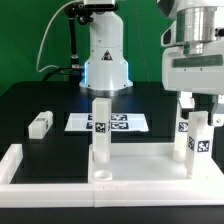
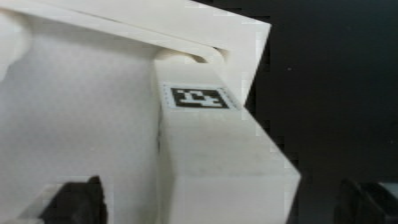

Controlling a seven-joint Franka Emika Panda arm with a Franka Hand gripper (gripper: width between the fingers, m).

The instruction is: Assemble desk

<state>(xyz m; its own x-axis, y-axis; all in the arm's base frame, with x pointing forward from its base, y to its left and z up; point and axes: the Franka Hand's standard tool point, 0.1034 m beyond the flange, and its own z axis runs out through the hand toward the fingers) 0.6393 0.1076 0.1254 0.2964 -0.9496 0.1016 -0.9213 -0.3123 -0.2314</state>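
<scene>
The pincer [image 1: 199, 100] hangs at the exterior view's right, just above two upright leg blocks, and it is open. In the wrist view its dark fingertips [image 2: 80, 203] stand far from each other, and the tagged leg block [image 2: 222, 150] rises between them with a free gap on each side, so nothing is gripped. The white tabletop panel [image 1: 140, 173] lies flat at the near side of the black desk [image 1: 40, 100], close against the low white border wall [image 1: 12, 165], which runs along the near edge and turns at the left. Three leg blocks stand upright on the panel: one at its far left corner [image 1: 100, 135], and two close together at the right, a farther one [image 1: 183, 135] and a nearer one [image 1: 201, 148] under the pincer. I cannot tell if they are fixed in the panel. The fourth leg block [image 1: 40, 123] lies on its side on the desk at the far left, well apart from the panel. The marker board [image 1: 108, 122] lies flat in the middle, in front of the arm's white base [image 1: 105, 55].
</scene>
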